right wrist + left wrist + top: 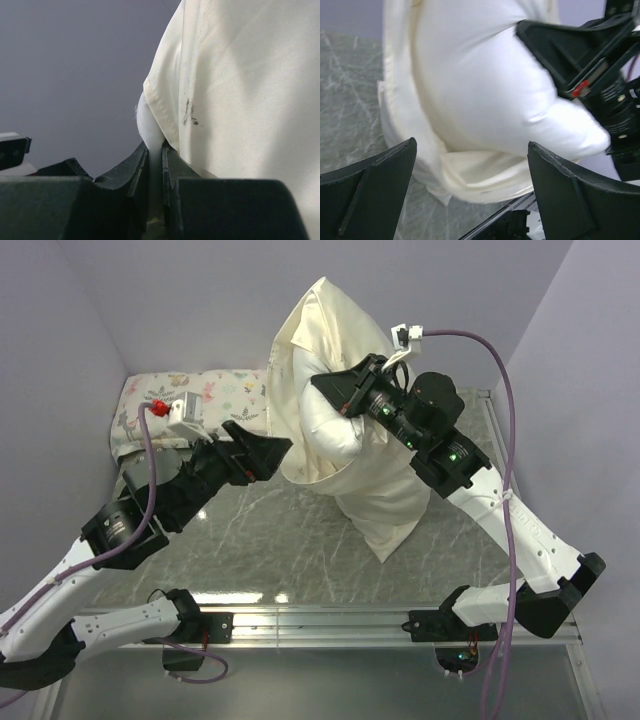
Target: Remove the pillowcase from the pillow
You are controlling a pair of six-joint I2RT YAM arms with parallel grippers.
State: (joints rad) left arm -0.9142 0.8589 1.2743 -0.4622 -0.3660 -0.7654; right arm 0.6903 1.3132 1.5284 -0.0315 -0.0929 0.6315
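Observation:
The white pillow [335,430] is held up off the table, its bare white bulge showing through the mouth of the cream pillowcase [322,325]. The pillowcase still covers the rest of the pillow. My right gripper [338,392] is shut on a white corner of the pillow [145,120]. The pillowcase hem [165,107] lies against one finger. My left gripper [278,452] is open and empty, just left of the hanging pillowcase edge. In the left wrist view the pillow [485,90] and the limp pillowcase folds [480,175] hang beyond my open jaws.
A smaller floral-and-animal printed pillow [195,395] lies at the back left against the wall. Purple walls close in the left, back and right. The marbled tabletop [260,530] ends in a metal rail [330,618] at the near edge.

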